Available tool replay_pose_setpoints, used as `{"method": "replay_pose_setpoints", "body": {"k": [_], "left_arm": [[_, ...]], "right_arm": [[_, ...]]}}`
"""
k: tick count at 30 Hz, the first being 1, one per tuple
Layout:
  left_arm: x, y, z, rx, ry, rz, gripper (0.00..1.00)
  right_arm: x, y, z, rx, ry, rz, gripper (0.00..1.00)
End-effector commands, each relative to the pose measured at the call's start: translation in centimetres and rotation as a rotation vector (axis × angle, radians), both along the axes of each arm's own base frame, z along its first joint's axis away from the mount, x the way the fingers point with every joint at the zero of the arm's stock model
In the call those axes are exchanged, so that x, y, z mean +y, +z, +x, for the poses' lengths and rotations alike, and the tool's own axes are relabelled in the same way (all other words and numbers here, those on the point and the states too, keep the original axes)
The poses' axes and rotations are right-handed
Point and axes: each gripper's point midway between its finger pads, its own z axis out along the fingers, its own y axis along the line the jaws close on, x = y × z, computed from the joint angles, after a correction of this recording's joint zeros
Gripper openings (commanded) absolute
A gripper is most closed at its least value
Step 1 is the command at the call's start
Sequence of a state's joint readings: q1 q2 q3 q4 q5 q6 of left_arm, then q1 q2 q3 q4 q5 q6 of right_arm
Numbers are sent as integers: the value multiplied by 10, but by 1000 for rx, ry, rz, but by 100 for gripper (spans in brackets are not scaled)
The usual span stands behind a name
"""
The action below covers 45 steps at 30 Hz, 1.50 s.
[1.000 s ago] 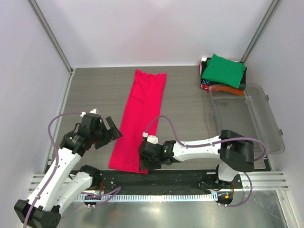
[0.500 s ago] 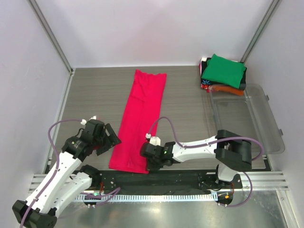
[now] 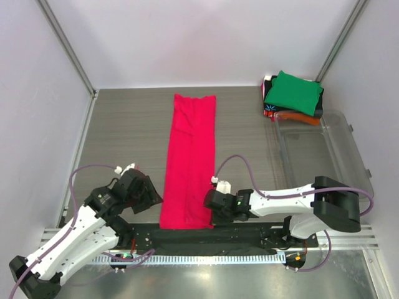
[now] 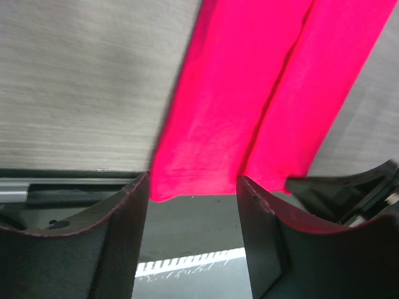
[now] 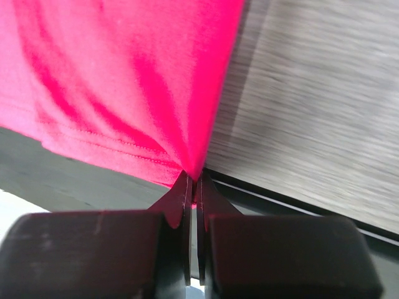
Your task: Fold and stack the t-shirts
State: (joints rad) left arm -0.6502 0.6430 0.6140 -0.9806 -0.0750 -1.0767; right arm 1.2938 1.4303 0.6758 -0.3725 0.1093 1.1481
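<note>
A crimson-pink t-shirt lies folded into a long narrow strip down the middle of the table. My right gripper is shut on its near right corner. In the right wrist view the cloth bunches into the pinched jaws of the right gripper. My left gripper stands open at the near left corner. In the left wrist view the pink hem lies just beyond the tips of the left gripper, not clamped. Folded green, orange and black t-shirts are stacked at the far right.
A clear plastic bin sits along the right side, just in front of the stack. A black strip and a metal rail run along the near edge under the shirt's hem. Grey walls close in left, right and back.
The right gripper has shut on the shirt's near right corner and pulled it rightward, straightening the strip. The left gripper moved nearer the table's front edge, to the left corner, its jaws narrowing.
</note>
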Motion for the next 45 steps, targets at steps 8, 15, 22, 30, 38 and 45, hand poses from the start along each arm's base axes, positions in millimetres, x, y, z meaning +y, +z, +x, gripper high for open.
{"method": "replay_pose_setpoints", "body": {"k": [8, 15, 22, 30, 38, 45], "left_arm": [[-28, -43, -40, 112, -102, -24, 55], [-35, -62, -53, 115, -134, 23, 55], [-37, -85, -48, 76, -120, 1, 48], [-32, -87, -41, 33, -91, -2, 17], [-35, -47, -32, -13, -82, 12, 0], [-34, 10, -11, -125, -66, 45, 0]], "right_arm": [[-14, 2, 2, -22, -35, -8, 1], [-13, -1, 2, -21, -30, -20, 1], [-15, -1, 1, -18, -28, -21, 1], [-18, 0, 0, -17, -35, -15, 1], [-21, 29, 14, -98, -67, 12, 1], [-19, 94, 51, -264, -122, 26, 1]]}}
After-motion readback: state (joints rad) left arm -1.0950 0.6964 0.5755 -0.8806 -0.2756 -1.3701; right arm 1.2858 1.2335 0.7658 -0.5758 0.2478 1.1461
